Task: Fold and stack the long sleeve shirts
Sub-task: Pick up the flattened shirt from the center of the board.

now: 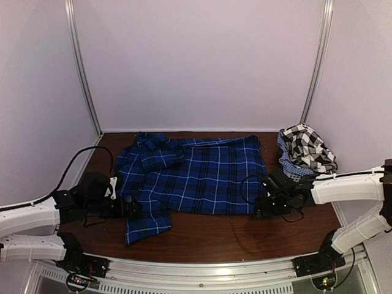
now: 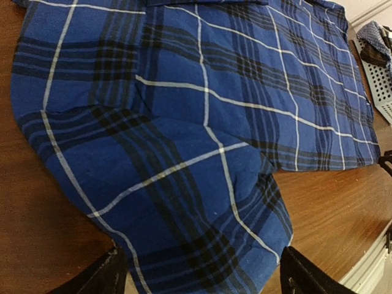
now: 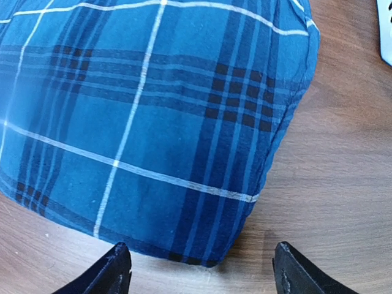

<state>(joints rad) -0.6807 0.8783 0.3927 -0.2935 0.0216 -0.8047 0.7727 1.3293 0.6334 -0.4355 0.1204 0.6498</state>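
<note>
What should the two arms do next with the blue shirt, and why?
Probably ease forward and close. The left gripper and right gripper both stand open, jaws either side of the near edge of the blue plaid shirt, which lies spread flat, unfolded and ungripped.

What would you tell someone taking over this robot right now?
Left gripper: open, holding nothing, at the blue shirt's near left flap.
Right gripper: open, empty, just short of that shirt's near right corner.
Blue shirt: spread on the table, not yet folded up.
Two checked shirts: bunched on the basket, far right.
Done: nothing folded or stacked.
Left: fold all three shirts, then stack them.
</note>
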